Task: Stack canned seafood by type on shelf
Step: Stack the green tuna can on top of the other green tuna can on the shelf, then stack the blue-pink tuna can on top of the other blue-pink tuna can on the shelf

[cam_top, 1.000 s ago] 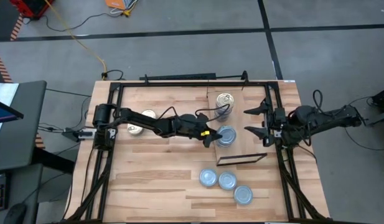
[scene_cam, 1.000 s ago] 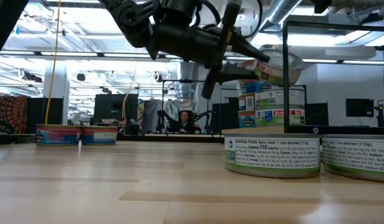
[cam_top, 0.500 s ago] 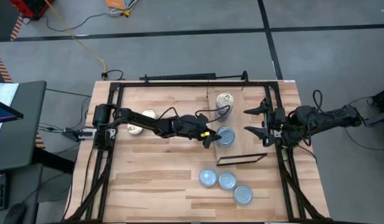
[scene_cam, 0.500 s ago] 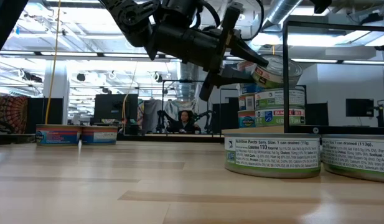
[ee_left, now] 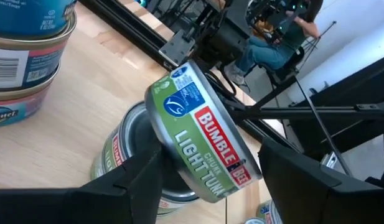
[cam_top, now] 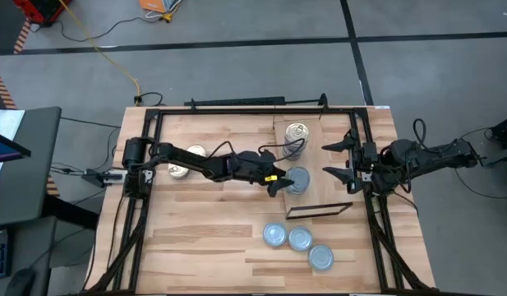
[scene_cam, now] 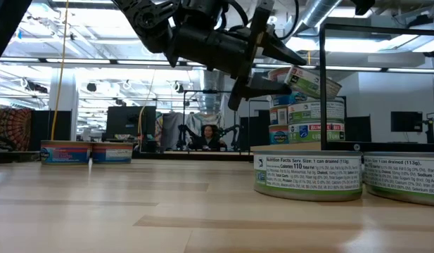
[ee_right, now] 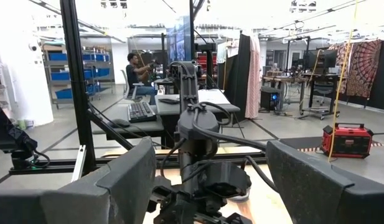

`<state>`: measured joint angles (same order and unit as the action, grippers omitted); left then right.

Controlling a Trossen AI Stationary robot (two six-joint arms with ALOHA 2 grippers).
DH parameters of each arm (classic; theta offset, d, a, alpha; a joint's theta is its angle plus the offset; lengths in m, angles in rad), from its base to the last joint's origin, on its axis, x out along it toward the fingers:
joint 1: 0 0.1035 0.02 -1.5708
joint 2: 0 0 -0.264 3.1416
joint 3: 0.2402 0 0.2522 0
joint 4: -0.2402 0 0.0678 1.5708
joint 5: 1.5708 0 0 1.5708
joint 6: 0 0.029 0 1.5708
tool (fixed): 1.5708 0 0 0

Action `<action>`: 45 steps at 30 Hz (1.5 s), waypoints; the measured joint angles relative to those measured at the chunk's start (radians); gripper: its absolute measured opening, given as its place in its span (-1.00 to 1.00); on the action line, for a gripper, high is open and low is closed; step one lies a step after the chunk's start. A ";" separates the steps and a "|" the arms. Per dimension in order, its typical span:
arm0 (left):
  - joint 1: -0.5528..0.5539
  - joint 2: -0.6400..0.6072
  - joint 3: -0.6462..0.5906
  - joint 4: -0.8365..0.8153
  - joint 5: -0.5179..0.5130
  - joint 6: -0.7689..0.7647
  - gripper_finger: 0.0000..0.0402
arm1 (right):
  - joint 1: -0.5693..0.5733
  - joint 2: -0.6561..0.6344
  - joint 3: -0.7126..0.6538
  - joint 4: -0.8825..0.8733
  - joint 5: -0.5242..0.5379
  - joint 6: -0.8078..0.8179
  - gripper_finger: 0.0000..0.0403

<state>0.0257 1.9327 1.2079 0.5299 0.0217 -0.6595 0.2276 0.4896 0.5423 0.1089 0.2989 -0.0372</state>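
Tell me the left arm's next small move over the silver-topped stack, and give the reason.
Probably draw the left tool straight back and clear. Its fingers stand apart on either side of the green-labelled tin, which lies tilted on the stack rather than flat. If it stays crooked, nudge it level. The right tool waits open beside the shelf.

The tilted tin (ee_left: 201, 149) reads "BUMBLE" and, partly hidden, "LIGHT TUN".

The tilted tin (ee_left: 201, 146) wears a green band with white lettering, a red label patch and a blue-and-white badge. The tin under it (ee_left: 126, 162) seems green and red too, though it is mostly hidden. Three loose tins (cam_top: 298, 244) have silvery light-blue tops; the gold-topped tin (cam_top: 297, 131) is pale cream. The table (cam_top: 204, 238) is light striped wood.
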 joint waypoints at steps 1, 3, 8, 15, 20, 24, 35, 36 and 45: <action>0.000 0.000 0.000 -0.001 0.006 0.007 0.24 | 0.000 0.000 0.000 0.000 0.000 0.000 0.62; 0.001 0.000 0.000 -0.002 0.025 0.027 0.25 | 0.000 0.000 0.000 0.000 0.000 0.000 0.62; 0.000 0.000 0.000 -0.006 0.043 0.085 0.26 | 0.000 0.000 0.000 0.000 0.000 0.002 0.62; 0.012 -0.010 0.040 -0.137 0.025 0.186 0.26 | 0.000 0.000 0.000 0.000 0.000 0.002 0.62; 0.019 -0.010 0.051 -0.185 0.018 0.203 0.26 | 0.000 0.000 0.000 -0.002 0.000 -0.001 0.62; 0.022 -0.010 0.052 -0.182 0.047 0.195 0.26 | 0.000 0.000 0.000 -0.003 0.000 -0.001 0.62; 0.022 -0.010 0.059 -0.186 0.105 0.155 0.35 | 0.000 0.001 0.000 -0.003 0.000 -0.001 0.62; 0.022 -0.010 0.062 -0.191 0.103 0.167 0.37 | 0.000 0.001 0.000 -0.003 0.000 0.000 0.62; 0.015 -0.125 0.082 -0.384 -0.101 0.473 0.38 | 0.000 0.001 0.001 -0.028 0.000 -0.001 0.62</action>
<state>0.0406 1.8075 1.2896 0.1460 -0.0790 -0.1864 0.2276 0.4908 0.5430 0.0808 0.2985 -0.0380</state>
